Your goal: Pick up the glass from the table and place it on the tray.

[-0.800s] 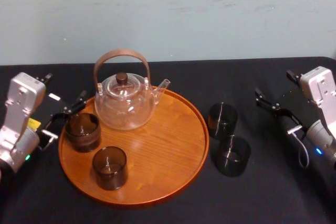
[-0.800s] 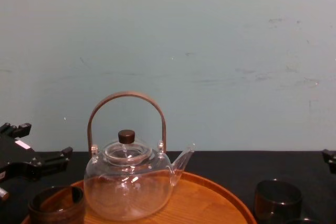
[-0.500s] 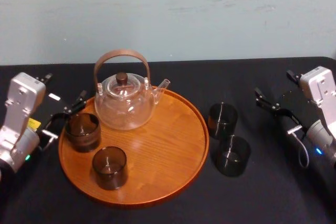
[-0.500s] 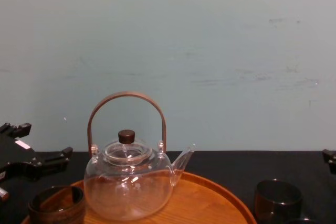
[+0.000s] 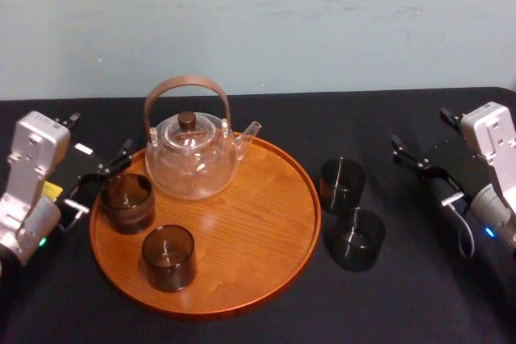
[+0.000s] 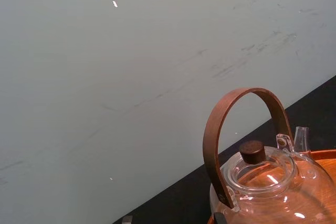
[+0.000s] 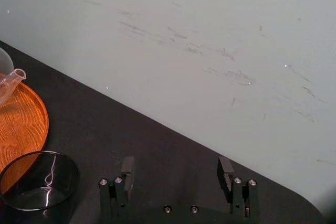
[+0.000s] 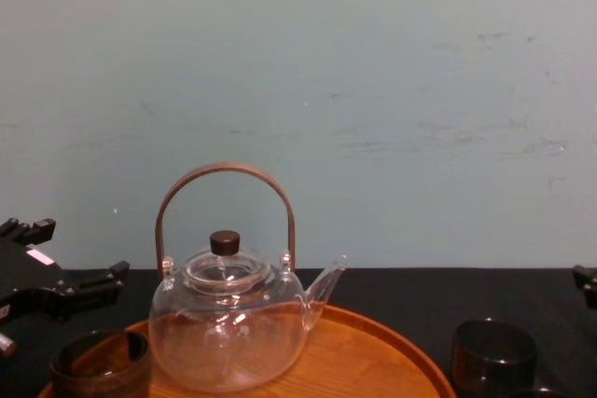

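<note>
L pincer [image 5: 97, 183] wide at tray [image 5: 258, 223] edge, R pincer [image 5: 426, 175] wide.

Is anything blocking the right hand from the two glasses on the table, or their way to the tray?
Nothing visible: bare table separates the right hand from both glasses, and the tray's right side is bare. The left hand sits at the tray's left edge.

Nothing legible on my rig or on the table [image 5: 419, 304].
At the table's left edge, my left arm [image 5: 32, 168] carries a small yellow label [image 5: 52, 191] and, farther forward, a white sticker [image 5: 83, 149]; any print on either is too small for me to make out.
</note>
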Robot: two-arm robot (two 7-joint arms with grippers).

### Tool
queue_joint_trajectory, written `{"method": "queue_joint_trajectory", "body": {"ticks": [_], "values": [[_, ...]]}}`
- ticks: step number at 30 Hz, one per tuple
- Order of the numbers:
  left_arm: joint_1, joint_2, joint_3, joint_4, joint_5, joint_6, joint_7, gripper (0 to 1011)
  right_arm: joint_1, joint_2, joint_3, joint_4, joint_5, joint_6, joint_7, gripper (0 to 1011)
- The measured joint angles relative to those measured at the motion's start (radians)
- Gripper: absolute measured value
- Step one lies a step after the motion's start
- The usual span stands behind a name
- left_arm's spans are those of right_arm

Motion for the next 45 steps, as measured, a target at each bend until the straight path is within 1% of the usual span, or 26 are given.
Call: {"method": "queue_joint_trajectory", "body": {"ticks": [45], "values": [[0.0, 0.0, 0.0, 0.0, 0.0, 0.0, 0.0, 1001, 0.0, 0.0, 0.0, 0.0, 0.0, 0.0, 0.0, 1002]]}}
